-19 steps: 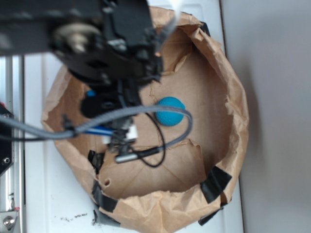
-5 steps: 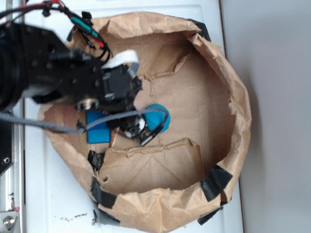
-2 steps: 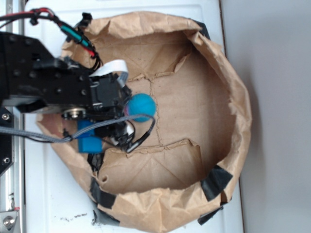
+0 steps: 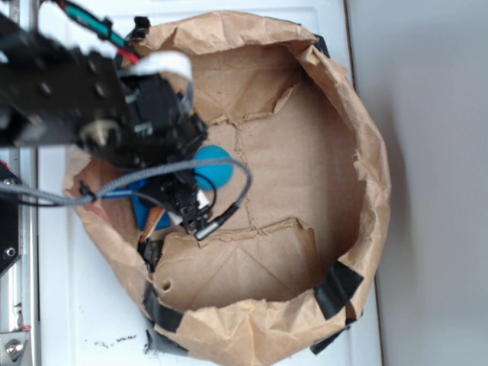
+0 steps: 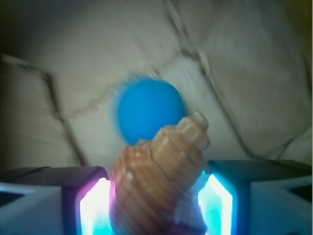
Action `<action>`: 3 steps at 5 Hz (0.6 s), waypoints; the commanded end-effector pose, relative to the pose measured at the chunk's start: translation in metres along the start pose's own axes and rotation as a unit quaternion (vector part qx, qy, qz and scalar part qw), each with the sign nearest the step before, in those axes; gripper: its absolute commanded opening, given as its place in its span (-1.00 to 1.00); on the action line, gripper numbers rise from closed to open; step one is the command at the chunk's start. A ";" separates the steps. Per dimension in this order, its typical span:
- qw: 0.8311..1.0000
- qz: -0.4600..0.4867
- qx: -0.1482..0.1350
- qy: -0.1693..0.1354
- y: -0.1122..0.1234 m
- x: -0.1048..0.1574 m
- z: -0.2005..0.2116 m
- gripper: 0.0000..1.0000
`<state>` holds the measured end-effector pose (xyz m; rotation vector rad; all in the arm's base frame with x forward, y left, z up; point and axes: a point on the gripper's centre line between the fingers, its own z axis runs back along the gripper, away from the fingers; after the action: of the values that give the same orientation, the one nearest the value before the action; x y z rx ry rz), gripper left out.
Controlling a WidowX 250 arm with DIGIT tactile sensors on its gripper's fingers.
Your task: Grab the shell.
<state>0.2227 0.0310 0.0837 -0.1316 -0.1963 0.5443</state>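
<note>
In the wrist view the tan-and-orange ribbed shell point(image 5: 159, 164) stands between my two lit fingers, its whorled top pointing away from the camera. My gripper point(image 5: 154, 183) is shut on it, both pads against its sides. The teal ball point(image 5: 146, 110) lies on the brown paper just beyond the shell. In the exterior view my gripper point(image 4: 187, 207) hangs over the left part of the paper bowl, with the ball point(image 4: 216, 165) beside it. The arm hides most of the shell there.
The blue part of my gripper shows partly under the arm at the bowl's left. The crumpled brown paper bowl point(image 4: 358, 175) has high walls taped with black tape point(image 4: 338, 284). It stands on a white table point(image 4: 76, 305). A grey cable loops round the gripper.
The arm has risen toward the exterior camera and looks larger. The ball has rolled left and up since a second ago. The blue part of my gripper has shifted slightly.
</note>
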 end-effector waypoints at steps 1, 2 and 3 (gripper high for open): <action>0.979 -0.196 0.030 -0.054 -0.016 0.004 0.059 -1.00; 0.957 -0.279 0.045 -0.064 -0.016 -0.008 0.071 -1.00; 0.949 -0.307 0.042 -0.057 -0.022 -0.016 0.081 -1.00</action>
<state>0.1955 0.0144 0.1474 0.0438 -0.2477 -0.0336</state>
